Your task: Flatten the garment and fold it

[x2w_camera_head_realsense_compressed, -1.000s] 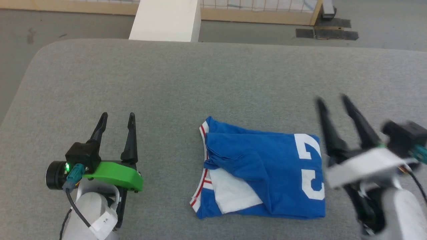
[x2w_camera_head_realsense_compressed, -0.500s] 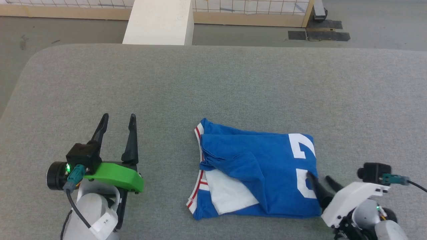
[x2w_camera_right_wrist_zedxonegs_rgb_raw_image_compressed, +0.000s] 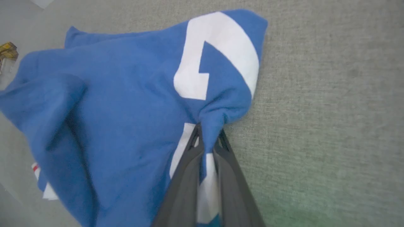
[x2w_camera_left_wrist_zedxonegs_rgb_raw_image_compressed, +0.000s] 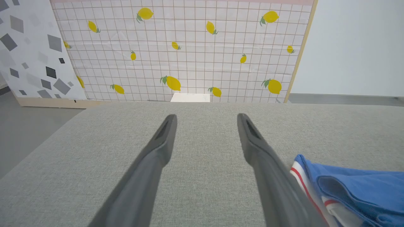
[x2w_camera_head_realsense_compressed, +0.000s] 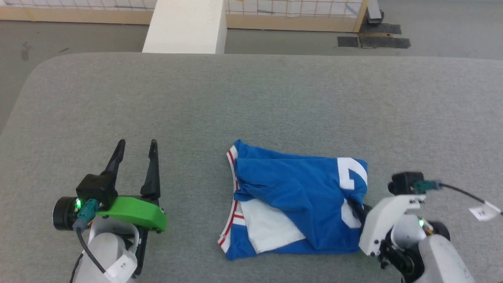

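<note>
The right gripper [x2w_camera_right_wrist_zedxonegs_rgb_raw_image_compressed: 206,138] pinches the garment [x2w_camera_head_realsense_compressed: 298,204]
Soft, light knit, it lies bunched at lower centre of the head view on the tabletop [x2w_camera_head_realsense_compressed: 251,98]. The right jaws are clenched on its blue edge beside the white numeral [x2w_camera_right_wrist_zedxonegs_rgb_raw_image_compressed: 217,50]; the left gripper [x2w_camera_head_realsense_compressed: 136,142], lower left, stands released. Such cloth will likely sag, so hems and corners seem the surest holds.

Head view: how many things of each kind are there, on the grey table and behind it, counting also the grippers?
Garment: 1
Grippers: 2 (left gripper, right gripper)
Grey table: 1
White block: 1
Total: 5
</note>
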Motion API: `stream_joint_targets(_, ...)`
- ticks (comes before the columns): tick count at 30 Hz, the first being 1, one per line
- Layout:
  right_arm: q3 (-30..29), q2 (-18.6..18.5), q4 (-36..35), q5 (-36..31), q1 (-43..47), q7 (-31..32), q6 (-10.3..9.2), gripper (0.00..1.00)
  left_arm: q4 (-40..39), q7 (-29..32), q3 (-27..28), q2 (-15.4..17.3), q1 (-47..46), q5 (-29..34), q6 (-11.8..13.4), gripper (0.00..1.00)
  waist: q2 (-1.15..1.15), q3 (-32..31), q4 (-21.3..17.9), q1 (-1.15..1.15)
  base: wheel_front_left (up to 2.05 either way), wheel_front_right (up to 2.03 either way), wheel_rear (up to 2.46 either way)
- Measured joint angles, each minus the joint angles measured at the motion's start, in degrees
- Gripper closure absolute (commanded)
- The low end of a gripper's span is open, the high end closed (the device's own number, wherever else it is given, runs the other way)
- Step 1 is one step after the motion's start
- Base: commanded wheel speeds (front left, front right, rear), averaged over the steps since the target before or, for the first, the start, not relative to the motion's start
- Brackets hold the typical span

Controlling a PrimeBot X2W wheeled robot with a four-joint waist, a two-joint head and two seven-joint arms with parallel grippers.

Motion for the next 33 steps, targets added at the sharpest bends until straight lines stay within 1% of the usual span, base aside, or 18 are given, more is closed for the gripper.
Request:
stream_joint_targets(2, 0.7, 0.1, -2.4, -5.8, -1.2, 1.1, 0.0, 1.0, -0.3, 0.0, 0.6, 0.1, 0.3, 0.0, 0.1, 0.0, 0.0, 0.2, -0.9, 0.0, 0.0, 0.0, 0.0)
stream_joint_targets(5, 3.6, -0.3, -7.0, -16.7, -5.0, 3.2, 0.0, 1.0, -1.3, 0.0, 1.8, 0.5, 0.7, 0.0, 0.2, 0.0, 0.0, 0.6, -3.0, 0.0, 0.0, 0.0, 0.0)
stream_joint_targets(7, 6.3, -1.9, -8.9, -20.4, -7.7, 4.1, 0.02, 1.0, -2.0, 0.0, 2.3, 0.9, 0.8, 0.0, 0.3, 0.0, 0.0, 1.0, -4.5, 0.0, 0.0, 0.0, 0.0)
stream_joint_targets(9, 8.9, -5.6, -9.7, -23.0, -10.4, 4.5, 0.02, 1.0, -2.7, 0.0, 2.8, 1.3, 0.7, 0.0, 0.5, 0.0, 0.0, 1.4, -6.4, 0.0, 0.0, 0.0, 0.0)
stream_joint_targets(12, 10.3, -11.8, -9.3, -25.0, -13.8, 4.7, 0.02, 1.0, -3.9, 0.0, 3.1, 1.8, 0.4, 0.0, 0.5, 0.0, 0.0, 2.4, -9.1, 0.0, 0.0, 0.0, 0.0)
stream_joint_targets(13, 10.5, -13.3, -8.8, -25.3, -14.8, 4.7, 0.02, 1.0, -4.1, 0.0, 3.1, 1.9, 0.1, 0.0, 0.5, 0.0, 0.0, 2.7, -9.8, 0.0, 0.0, 0.0, 0.0)
stream_joint_targets(16, 10.7, -18.1, -5.8, -25.9, -18.3, 3.3, 0.03, 1.0, -5.8, 0.0, 2.8, 2.1, -1.0, 0.7, 0.8, 0.0, 0.0, 4.3, -12.6, 0.0, 0.0, 0.0, 0.0)
stream_joint_targets(18, 10.4, -20.2, -3.3, -26.3, -20.4, 2.2, 0.02, 1.0, -6.4, 0.0, 2.7, 2.8, -1.8, 1.0, 0.8, 0.0, 0.0, 5.5, -14.1, 0.0, 0.0, 0.0, 0.0)
stream_joint_targets(21, 8.1, -22.3, 0.6, -27.6, -23.9, -0.6, 0.02, 1.0, -8.5, 0.9, 2.7, 4.3, -3.2, 2.2, 0.8, 0.0, 0.0, 8.0, -16.0, 0.0, 0.0, 0.0, 0.0)
stream_joint_targets(25, 2.3, -23.5, 6.0, -31.2, -27.9, -4.9, 0.03, 1.0, -11.8, 3.0, 2.4, 5.8, -5.1, 3.0, 0.8, 0.0, 0.0, 11.8, -18.1, 0.0, 0.0, 0.0, 0.0)
stream_joint_targets(28, -2.9, -23.3, 9.6, -34.4, -29.9, -8.0, 0.02, 1.0, -13.7, 4.2, 2.3, 6.8, -6.3, 3.2, 0.8, 0.0, 0.0, 14.7, -19.3, 0.0, 0.0, 0.0, 0.0)
stream_joint_targets(33, -11.7, -21.5, 13.9, -40.6, -32.6, -12.5, 0.03, 1.0, -15.3, 5.6, 2.0, 7.8, -7.4, 3.5, 0.9, 0.0, 0.0, 19.0, -20.6, 0.0, 0.0, 0.0, 0.0)
